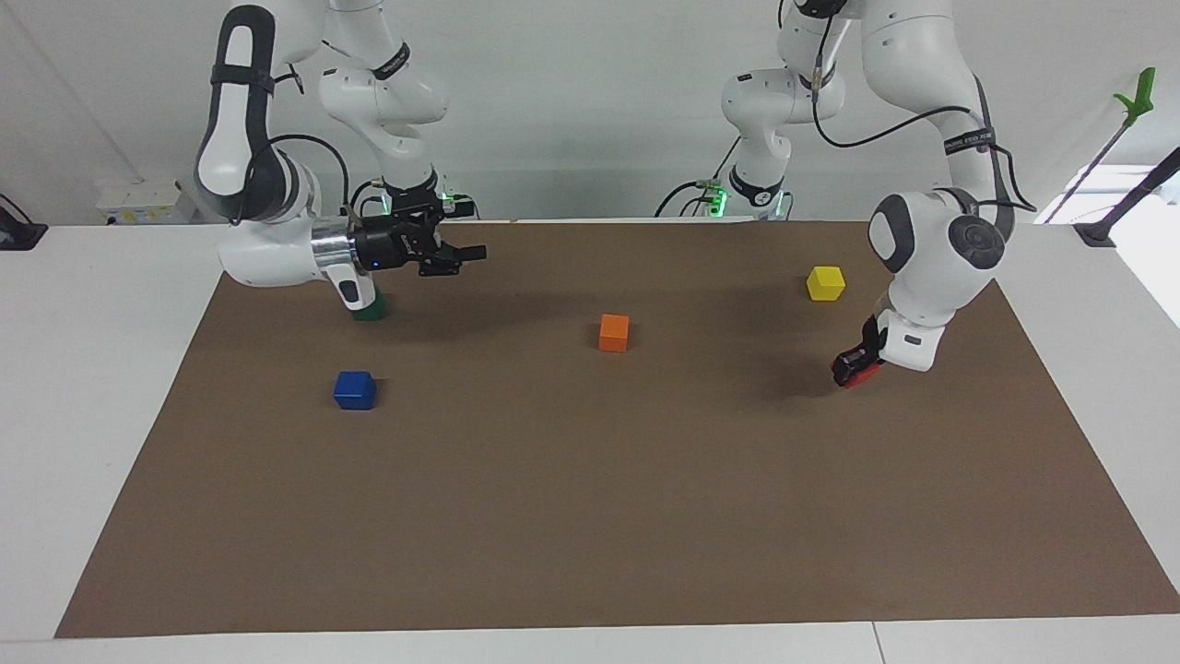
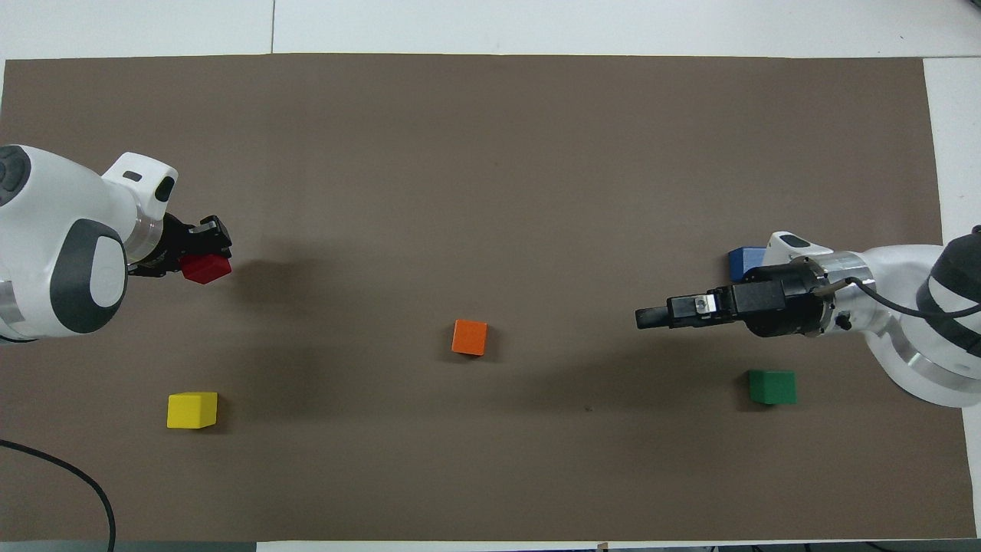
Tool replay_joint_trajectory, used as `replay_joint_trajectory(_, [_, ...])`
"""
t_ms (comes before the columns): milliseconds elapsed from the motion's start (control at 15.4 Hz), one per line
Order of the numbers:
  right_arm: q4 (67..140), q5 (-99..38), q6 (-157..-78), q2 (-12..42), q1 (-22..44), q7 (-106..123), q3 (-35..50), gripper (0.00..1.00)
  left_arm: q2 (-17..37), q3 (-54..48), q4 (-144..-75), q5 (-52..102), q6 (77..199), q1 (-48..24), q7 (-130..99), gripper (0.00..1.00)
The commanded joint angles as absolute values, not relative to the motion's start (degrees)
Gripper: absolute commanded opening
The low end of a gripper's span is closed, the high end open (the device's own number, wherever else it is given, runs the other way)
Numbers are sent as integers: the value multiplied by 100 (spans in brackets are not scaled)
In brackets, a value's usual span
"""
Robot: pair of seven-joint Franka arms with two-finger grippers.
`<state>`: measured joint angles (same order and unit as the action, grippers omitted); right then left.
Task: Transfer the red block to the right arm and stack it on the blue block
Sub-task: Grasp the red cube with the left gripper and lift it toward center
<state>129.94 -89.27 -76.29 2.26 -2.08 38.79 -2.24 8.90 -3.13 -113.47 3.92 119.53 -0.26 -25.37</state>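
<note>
1. The left tool point(image 1: 853, 365) pinches the red block point(image 1: 855, 373) at the left arm's end of the worktop point(image 1: 590, 516). The block sits tilted in the grip, low over the brown mat point(image 1: 590, 480); whether it has fully left the mat cannot be told.
2. The right tool point(image 1: 466, 255) hangs in the air with its fingers spread and nothing between them, pointing along the worktop toward the left arm.
3. The blue block point(image 1: 354, 389) rests on the mat at the right arm's end. A green block point(image 1: 370, 307), partly hidden by the right arm, lies nearer to the robots than the blue one.
4. An orange block point(image 1: 614, 332) sits near the middle of the mat. A yellow block point(image 1: 825, 282) lies nearer to the robots than the red one.
5. The step in hand looks like lifting the red block for the handover. Doing it well probably means raising it clear first, carrying it toward the middle above the orange block, and leaving two free faces toward the right tool.
6. The tilt is a risk: the left tool should probably release only once the right tool has closed squarely.
7. Black bands on the arms carry small white lettering, too small to read. No other writing shows.
</note>
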Motion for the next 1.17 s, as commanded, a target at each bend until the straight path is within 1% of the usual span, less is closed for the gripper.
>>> replay_joint_trajectory(0, [13017,-9561,-6901,790,-89,4386,-229,100,29,-264,-11242,1148,10989,-395,-3966,0])
replay_joint_trajectory(195, [13087,-10211,-6303,1150,236,4386,-228,100,-648,-377,-11092,2071,10286,-492,-5691,0])
replay_joint_trajectory(260, [13157,-10387,-6267,1177,342,4386,-220,100,-816,-491,-10935,2361,10083,-518,-6165,0])
replay_joint_trajectory(455, [13464,-11134,-6240,1222,772,4377,-211,100,-940,-1149,-10522,2698,10028,-536,-8517,0])
replay_joint_trajectory(585, [13526,-11468,-6162,1318,966,4377,-202,100,-949,-1711,-10285,2716,10125,-536,-9794,0])
replay_joint_trajectory(650, [13544,-11722,-5987,1475,1141,4394,-202,100,-941,-1914,-10214,2768,10282,-536,-10400,0])
replay_joint_trajectory(780, [13553,-12049,-5810,1608,1362,4438,-202,100,-975,-2222,-10300,2865,10721,-545,-11509,0])
replay_joint_trajectory(911, [13553,-12120,-5679,1730,1380,4447,-193,100,-1115,-2346,-10581,3118,11090,-554,-12214,0])
replay_joint_trajectory(1041, [13553,-12539,-5135,1915,1729,4587,-184,100,-1274,-2382,-10853,3269,11363,-693,-12628,0])
replay_joint_trajectory(1106, [13553,-12655,-5098,1907,1818,4605,-185,100,-1344,-2382,-11020,3270,11582,-807,-12821,0])
